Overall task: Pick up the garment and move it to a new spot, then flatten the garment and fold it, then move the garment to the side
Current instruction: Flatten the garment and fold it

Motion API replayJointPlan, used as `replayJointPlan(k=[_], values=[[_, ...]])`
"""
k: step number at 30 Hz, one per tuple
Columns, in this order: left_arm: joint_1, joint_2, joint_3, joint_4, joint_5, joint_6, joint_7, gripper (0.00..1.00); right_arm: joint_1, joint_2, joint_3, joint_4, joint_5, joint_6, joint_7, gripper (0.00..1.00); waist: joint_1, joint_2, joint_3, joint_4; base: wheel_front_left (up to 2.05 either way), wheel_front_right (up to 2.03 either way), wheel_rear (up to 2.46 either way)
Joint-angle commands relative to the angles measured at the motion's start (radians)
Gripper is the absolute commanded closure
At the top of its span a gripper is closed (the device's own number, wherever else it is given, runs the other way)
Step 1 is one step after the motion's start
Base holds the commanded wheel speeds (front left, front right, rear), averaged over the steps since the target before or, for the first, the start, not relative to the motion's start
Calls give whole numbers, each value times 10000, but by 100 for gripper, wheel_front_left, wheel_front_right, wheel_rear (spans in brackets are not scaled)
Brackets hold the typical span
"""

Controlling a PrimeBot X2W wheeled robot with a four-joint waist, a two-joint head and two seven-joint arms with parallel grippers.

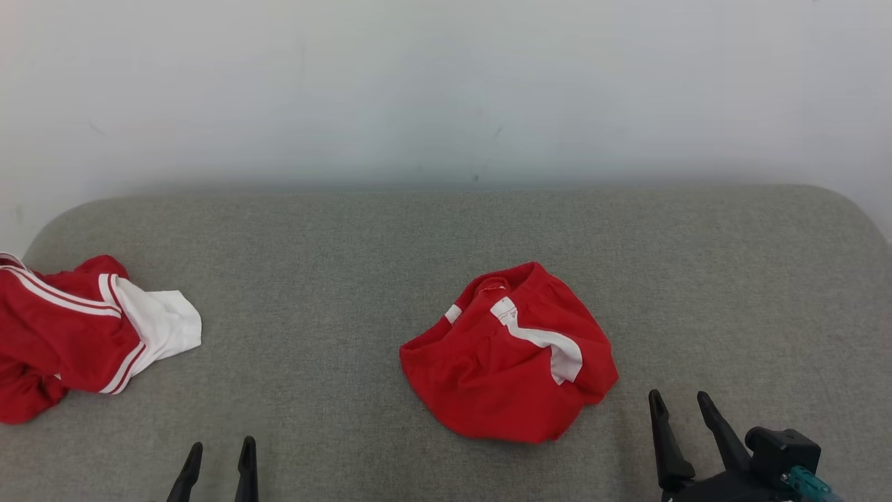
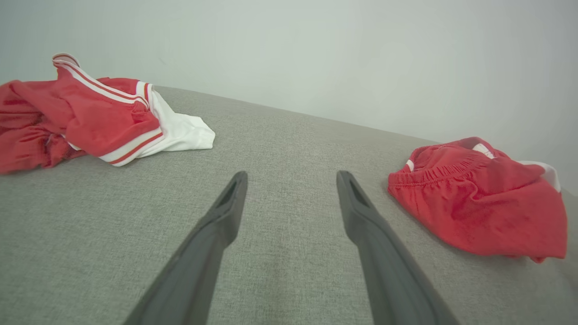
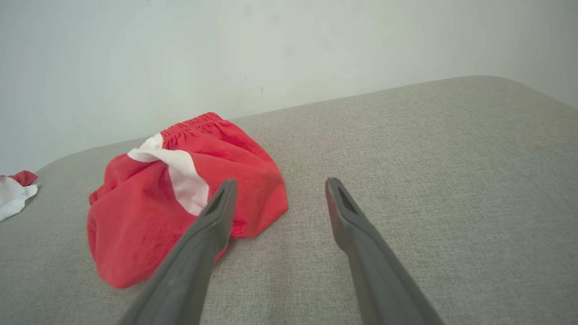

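Crumpled red garment [image 1: 509, 362] lies between the arms, closer to the right jaws.
Left jaws stand wide and empty, the garment well off to their right on the grey cushion [image 1: 334, 230]; right jaws, equally wide and empty, have its hem just ahead-left.

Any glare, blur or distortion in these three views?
Head view: even, diffuse light, no glare; soft shadow under the central crumpled red garment on the grey fabric surface. Left wrist view: horizon tilted, open left gripper softly blurred near the lens. Right wrist view: same for the right gripper.
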Motion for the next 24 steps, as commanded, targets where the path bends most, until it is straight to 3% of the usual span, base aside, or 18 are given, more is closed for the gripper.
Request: replayJointPlan(k=[1, 9, 19, 20, 24], values=[[-177, 49, -58, 12, 63, -5, 29, 0, -26, -7, 52, 32, 48, 9, -23, 0, -1, -1, 15, -97, 0, 0, 0], [-1059, 226, -542, 212, -186, -95, 1201, 0, -252, -8, 313, 85, 90, 11, 25, 0, -1, -1, 201, -1055, 0, 0, 0], [-3820, 271, -1417, 592, -262, -15, 3965, 0, -404, -7, 364, 142, 185, 9, -105, 0, -1, -1, 774, -2868, 0, 0, 0], [-4167, 304, -1606, 834, -213, 23, 4609, 0, -415, -5, 426, 148, 203, 11, -136, 0, -1, -1, 821, -3244, 0, 0, 0], [-4667, 434, -1915, 1007, -104, 3, 5376, 0, -481, -7, 427, 175, 259, 9, -201, 0, -1, -1, 912, -3733, 0, 0, 0]])
